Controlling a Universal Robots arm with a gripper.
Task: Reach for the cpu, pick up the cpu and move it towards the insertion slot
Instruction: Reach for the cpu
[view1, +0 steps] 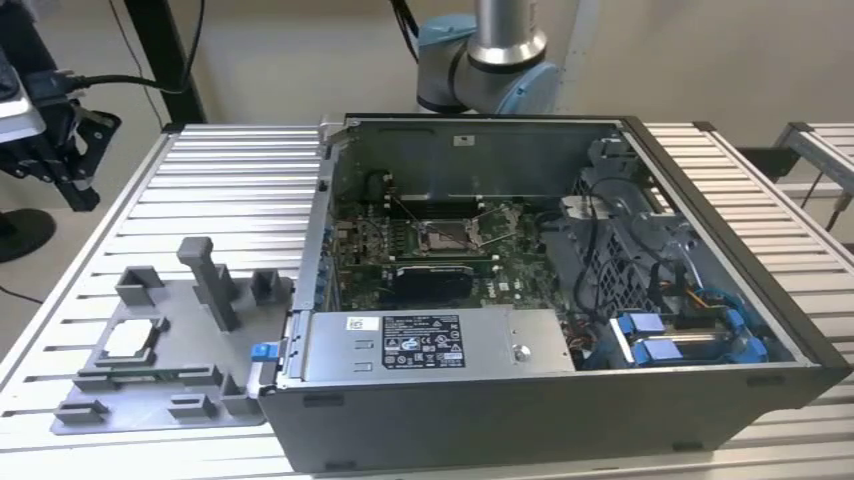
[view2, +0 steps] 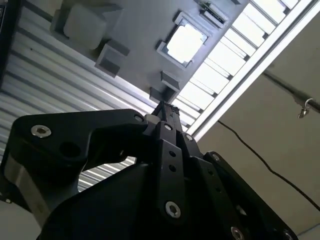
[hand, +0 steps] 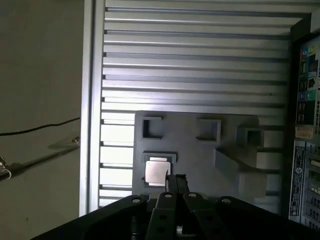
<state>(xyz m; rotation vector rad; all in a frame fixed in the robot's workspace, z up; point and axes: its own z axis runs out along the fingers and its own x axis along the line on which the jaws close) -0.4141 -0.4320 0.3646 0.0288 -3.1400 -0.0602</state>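
On the bench (view1: 227, 180), the cpu (view1: 130, 340) is not yet picked up.
It lies in its grey fixture (view1: 134, 395), well apart from the insertion slot (view1: 443, 236) inside the open computer case (view1: 561, 420); the gripper (hand: 175, 181), closed on nothing, hangs above without touching, and the case wall stands between.

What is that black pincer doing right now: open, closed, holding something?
The pincer: closed, holding nothing. The cpu lies in the grey fixture beneath it.
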